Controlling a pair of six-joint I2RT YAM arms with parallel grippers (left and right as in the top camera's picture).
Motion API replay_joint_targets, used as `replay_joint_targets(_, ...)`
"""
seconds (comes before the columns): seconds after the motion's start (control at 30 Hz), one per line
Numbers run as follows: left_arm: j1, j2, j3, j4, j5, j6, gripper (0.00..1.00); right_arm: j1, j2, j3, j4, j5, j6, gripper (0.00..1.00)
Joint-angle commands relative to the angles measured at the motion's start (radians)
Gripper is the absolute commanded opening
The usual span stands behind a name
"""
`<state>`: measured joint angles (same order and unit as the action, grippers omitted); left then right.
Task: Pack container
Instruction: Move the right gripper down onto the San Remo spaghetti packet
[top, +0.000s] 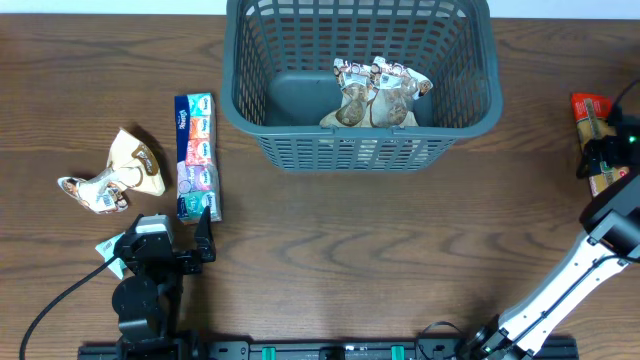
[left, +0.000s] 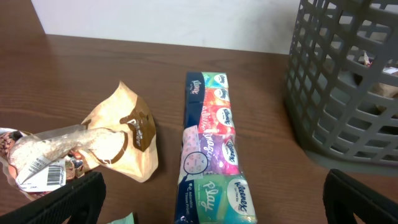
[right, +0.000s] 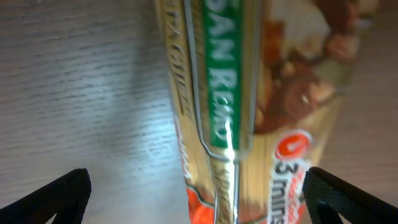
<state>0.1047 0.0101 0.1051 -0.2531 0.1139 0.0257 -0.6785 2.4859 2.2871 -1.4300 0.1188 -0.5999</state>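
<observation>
The container (top: 470, 110), a large dark grey lattice basket, stands at the back centre and shows again at the right of the left wrist view (left: 336, 93). Two brown-and-white snack packets (top: 375, 95) lie inside it. A colourful tissue pack (top: 196, 155) (left: 211, 149) lies left of the basket. My left gripper (top: 160, 240) (left: 211, 199) is open just in front of the pack's near end, holding nothing. At the far right, my right gripper (top: 605, 155) (right: 199, 199) hangs open over a red-and-gold pasta packet (top: 590, 125) (right: 224, 112), which lies between the fingers.
One beige snack packet lies left of the tissue pack. A small pale green packet (top: 108, 246) peeks out under the left gripper. Brown wooden tabletop (top: 350, 250) stretches between the two arms.
</observation>
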Motion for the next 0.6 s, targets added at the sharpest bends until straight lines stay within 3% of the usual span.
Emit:
replay_joint_targets(0.0, 0.005, -0.006, -0.025, -0.003, 0.010, -0.002, 0.98, 0.010, -0.005, 0.005, 0.028, -0.010, -0.046, 0.99)
replay_joint_targets(0.57, 0.005, -0.006, -0.025, -0.003, 0.010, -0.001, 0.99, -0.010, -0.002, 0.005, 0.119, -0.021, -0.127, 0.99)
